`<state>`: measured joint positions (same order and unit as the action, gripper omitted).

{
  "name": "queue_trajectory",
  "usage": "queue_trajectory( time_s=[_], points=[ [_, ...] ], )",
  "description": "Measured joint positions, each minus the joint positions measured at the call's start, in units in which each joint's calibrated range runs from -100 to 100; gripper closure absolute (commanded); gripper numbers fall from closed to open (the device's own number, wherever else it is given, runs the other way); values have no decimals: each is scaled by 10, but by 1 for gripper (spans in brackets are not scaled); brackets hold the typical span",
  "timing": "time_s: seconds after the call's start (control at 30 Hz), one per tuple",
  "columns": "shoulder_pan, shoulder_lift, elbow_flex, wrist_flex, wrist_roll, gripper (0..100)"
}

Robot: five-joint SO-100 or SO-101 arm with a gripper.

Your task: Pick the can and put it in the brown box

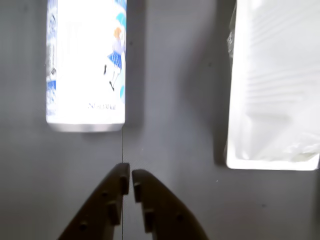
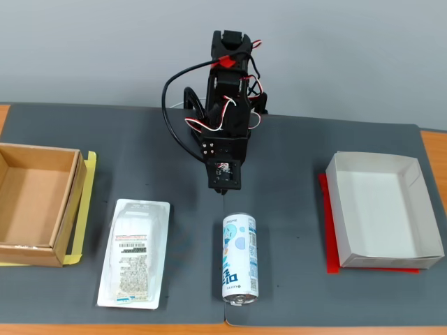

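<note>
Fingers (image 1: 129, 176): tips pressed together, nothing between them, hanging above the bare dark surface (image 1: 175, 100).

Can (image 1: 86, 62): in the wrist view it lies ahead of the fingertips and offset to the left; its silver end rim faces the fingers, with a strip of clear surface between rim and tips. The closed seam of the fingers lines up roughly with the can's right edge, not its middle.

Long axis: in the fixed view the can (image 2: 239, 257) lies on its side, axis running away from the arm base toward the near edge of the surface, almost in line with the arm's reach. The gripper (image 2: 222, 187) sits just beyond the can's far end, apart from it.

Judgement: a grasp needs the fingers opened, carried forward over the can's body and shifted slightly left in the wrist view, so they straddle it across its width.

Packet (image 2: 135, 252): beside the can, well clear of the fingers.

Brown box (image 2: 33, 204): at the left end of the surface in the fixed view, empty, well apart from the can. White box (image 2: 383, 209): at the opposite end.
</note>
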<state>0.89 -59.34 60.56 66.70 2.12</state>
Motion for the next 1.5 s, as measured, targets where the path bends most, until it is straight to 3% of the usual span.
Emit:
queue_trajectory(
  time_s=[0.43, 0.7, 0.83, 1.1, 1.5],
  points=[
    [-72, 233, -218, 0, -1, 97],
    [-91, 339, -286, 0, -1, 65],
    [-92, 374, -311, -2, -2, 56],
    [-124, 447, -382, -2, -2, 55],
    [-132, 554, -461, -2, -46, 55]
  ],
)
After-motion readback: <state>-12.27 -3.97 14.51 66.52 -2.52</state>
